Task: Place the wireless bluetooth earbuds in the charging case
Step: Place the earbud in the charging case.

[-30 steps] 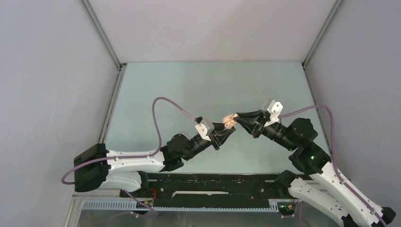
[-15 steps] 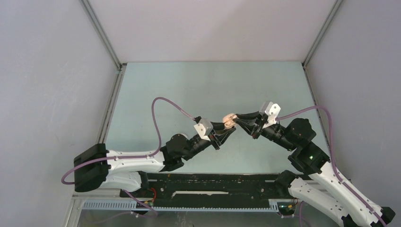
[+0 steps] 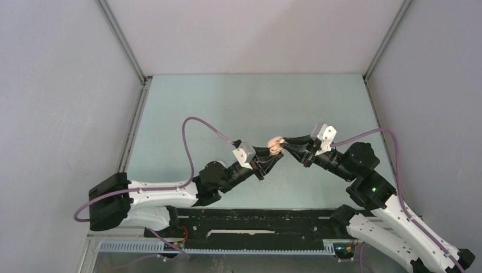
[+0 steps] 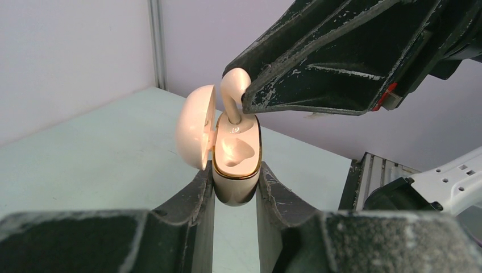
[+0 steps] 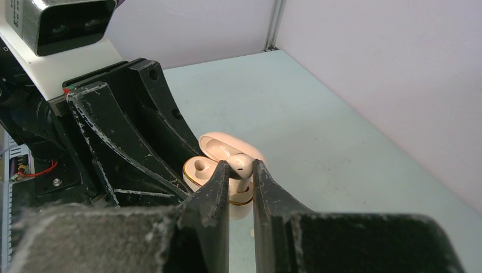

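Your left hand (image 4: 235, 177) is clamped on the open case (image 4: 237, 153) over the tabletop (image 3: 227, 102); your right hand (image 5: 240, 169) pinches a pink bud (image 4: 233, 85), stem touching into the case's socket

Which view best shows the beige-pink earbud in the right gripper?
Left wrist: the beige-pink earbud shows head and stem, stem tip meeting the open glossy pink charging case. Right wrist shows mostly its head, between black fingers; top external, a pink speck.

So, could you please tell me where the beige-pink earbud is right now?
In the left wrist view the earbud sits centre frame, pinched in the right gripper, its stem reaching into the open charging case held by the left gripper.
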